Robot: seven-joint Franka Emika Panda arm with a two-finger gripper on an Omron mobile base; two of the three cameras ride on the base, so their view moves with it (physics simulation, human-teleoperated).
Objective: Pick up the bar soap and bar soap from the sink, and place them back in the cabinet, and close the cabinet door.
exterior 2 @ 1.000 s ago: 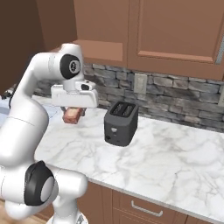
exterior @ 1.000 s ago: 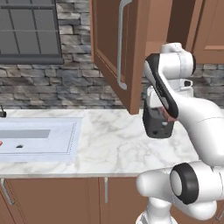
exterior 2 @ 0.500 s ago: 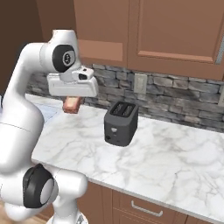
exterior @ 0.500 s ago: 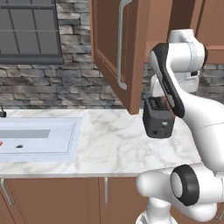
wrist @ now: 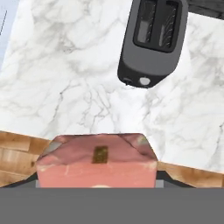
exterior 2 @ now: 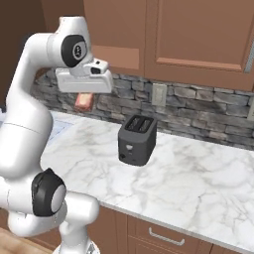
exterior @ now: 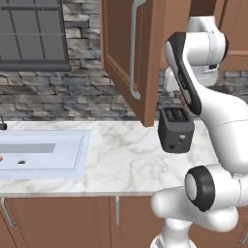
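A pinkish tan-brown bar soap (wrist: 97, 159) sits low in the hand view, and my gripper (exterior 2: 83, 97) is shut on it. In the right base view that bar soap (exterior 2: 85, 103) hangs under the white hand, high above the counter and left of the toaster. The sink (exterior: 43, 154) lies at the left of the counter. A sliver of the orange bar soap (exterior: 1, 158) shows at its left edge. The cabinet door (exterior: 121, 63) stands open, with its long silver handle (exterior: 133, 51) facing out, just left of my arm.
A black two-slot toaster (exterior: 176, 129) stands on the marble counter (exterior: 121, 160) below the hand, also seen as the toaster (wrist: 153, 41) from above. A stone backsplash with a wall outlet (exterior 2: 158, 95) runs behind. Closed upper cabinets (exterior 2: 198, 34) hang to the right.
The arm has lifted the hand, with the soap in it, up from toaster height towards the upper cabinets. The toaster and the open door have not moved.
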